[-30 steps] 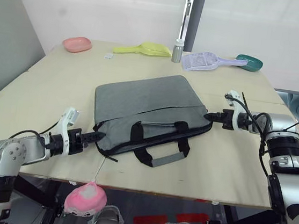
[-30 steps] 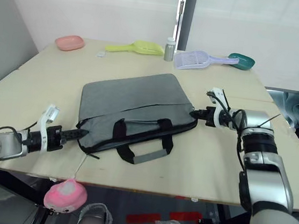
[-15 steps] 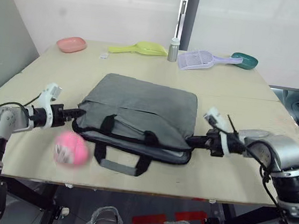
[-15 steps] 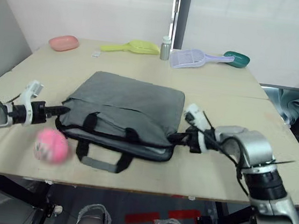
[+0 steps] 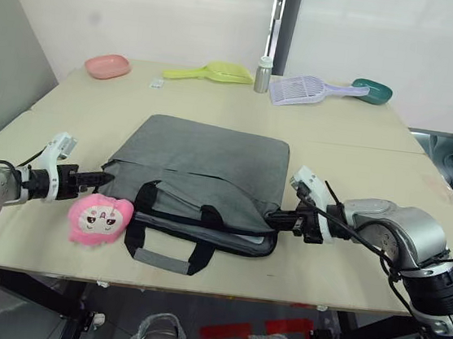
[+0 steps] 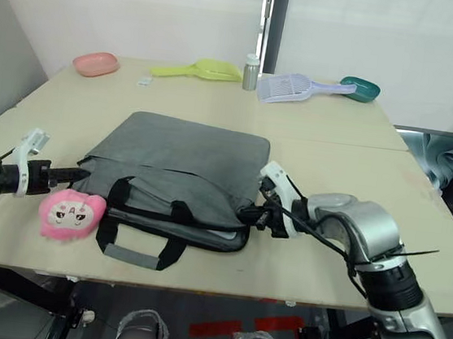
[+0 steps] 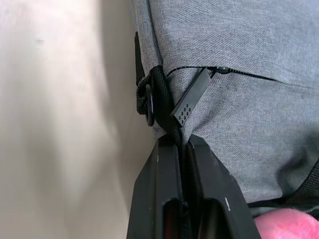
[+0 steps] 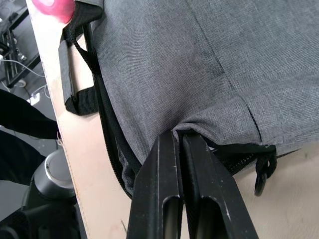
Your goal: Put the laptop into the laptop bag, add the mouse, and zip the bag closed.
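The grey laptop bag (image 5: 203, 163) lies flat mid-table, its two black handles (image 5: 171, 237) towards the front edge. My left gripper (image 5: 103, 178) is shut on the bag's left corner; in the left wrist view its fingers (image 7: 167, 164) clamp a black tab beside the zipper pull (image 7: 192, 97). At the bag's right front corner my right gripper (image 5: 274, 217) is shut on grey fabric, seen close up in the right wrist view (image 8: 179, 134). The black zipper (image 8: 112, 144) gapes along that edge. The laptop's silver corner shows inside; the mouse is out of view.
A fuzzy pink toy (image 5: 100, 218) rests on the table against the bag's front left. Along the far edge stand a pink dish (image 5: 107, 66), yellow scoop (image 5: 213, 73), metal bottle (image 5: 263, 74), lilac slotted scoop (image 5: 309, 90) and green scoop (image 5: 374, 91).
Both grippers, still shut on the bag's corners, have turned and dragged it leftward and nearer. The pink toy, hanging below the table edge before, now lies on the table.
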`<state>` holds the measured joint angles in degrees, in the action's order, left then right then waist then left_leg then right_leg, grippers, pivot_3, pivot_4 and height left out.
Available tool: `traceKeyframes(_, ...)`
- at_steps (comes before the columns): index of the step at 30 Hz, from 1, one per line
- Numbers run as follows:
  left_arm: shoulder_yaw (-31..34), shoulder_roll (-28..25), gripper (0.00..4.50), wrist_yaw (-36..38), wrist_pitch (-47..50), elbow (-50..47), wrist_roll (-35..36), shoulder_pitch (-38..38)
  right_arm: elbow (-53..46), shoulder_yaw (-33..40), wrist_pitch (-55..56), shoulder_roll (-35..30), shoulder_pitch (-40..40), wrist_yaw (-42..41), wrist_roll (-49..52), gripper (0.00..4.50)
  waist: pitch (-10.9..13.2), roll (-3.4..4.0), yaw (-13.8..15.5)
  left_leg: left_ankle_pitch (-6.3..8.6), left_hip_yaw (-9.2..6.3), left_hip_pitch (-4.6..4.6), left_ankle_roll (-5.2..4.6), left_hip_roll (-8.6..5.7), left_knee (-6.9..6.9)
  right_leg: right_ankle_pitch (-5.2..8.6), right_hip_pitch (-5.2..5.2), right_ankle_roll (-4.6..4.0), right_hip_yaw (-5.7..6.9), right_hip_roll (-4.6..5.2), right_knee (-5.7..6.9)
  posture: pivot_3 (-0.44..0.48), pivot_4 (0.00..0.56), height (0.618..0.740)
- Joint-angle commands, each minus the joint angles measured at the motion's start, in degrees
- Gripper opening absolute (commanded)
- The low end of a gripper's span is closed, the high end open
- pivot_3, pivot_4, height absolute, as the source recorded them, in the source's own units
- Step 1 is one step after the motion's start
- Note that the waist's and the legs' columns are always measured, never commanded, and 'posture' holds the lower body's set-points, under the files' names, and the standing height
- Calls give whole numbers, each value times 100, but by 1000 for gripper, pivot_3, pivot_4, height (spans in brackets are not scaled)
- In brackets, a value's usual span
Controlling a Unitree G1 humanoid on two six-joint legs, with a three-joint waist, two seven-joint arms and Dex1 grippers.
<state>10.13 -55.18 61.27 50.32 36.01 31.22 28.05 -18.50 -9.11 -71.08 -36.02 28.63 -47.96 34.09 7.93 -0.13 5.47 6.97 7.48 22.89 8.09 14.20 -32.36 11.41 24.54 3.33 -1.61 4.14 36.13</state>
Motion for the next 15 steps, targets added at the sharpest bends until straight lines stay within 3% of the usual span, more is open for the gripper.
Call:
traceKeyframes(1, 159, -344, 2, -279, -406, 676, -486, -86, -109, -123, -46, -37, -9, 38, 68, 21, -3, 4, -8, 0, 2, -3, 0, 0, 0, 0, -1, 0, -2, 0, 1, 0, 150, 740)
traceKeyframes(4, 163, -322, 2, -235, -633, 761, -470, -14, -113, -252, 253, -215, -42, 14, -88, 21, -6, 6, -14, 0, 2, -7, 1, 0, 1, 0, -1, 0, -3, -1, 6, 0, 150, 740)
traceKeyframes(6, 202, -315, 760, -46, -630, 634, -346, -4, -83, -211, 480, -345, -64, -64, -111, 0, -6, 6, -7, 0, 1, -8, 0, 0, 1, 0, -1, 0, -3, -1, 10, 0, 150, 740)
traceKeyframes(10, 246, -405, 2164, 405, -250, -204, -17, -294, 281, 124, 630, -628, 50, -282, 45, 1347, -8, -2, 16, 2, -1, -1, -3, 0, -1, 0, -1, 0, -2, 0, 2, 0, 150, 740)
traceKeyframes(15, 298, -648, 3973, 495, -564, -66, -277, -382, 679, 520, 685, -1099, 143, -634, 179, 3085, -6, -2, 67, 6, -2, 3, -11, -1, 0, 0, 0, 0, 3, 2, 2, 0, 150, 740)
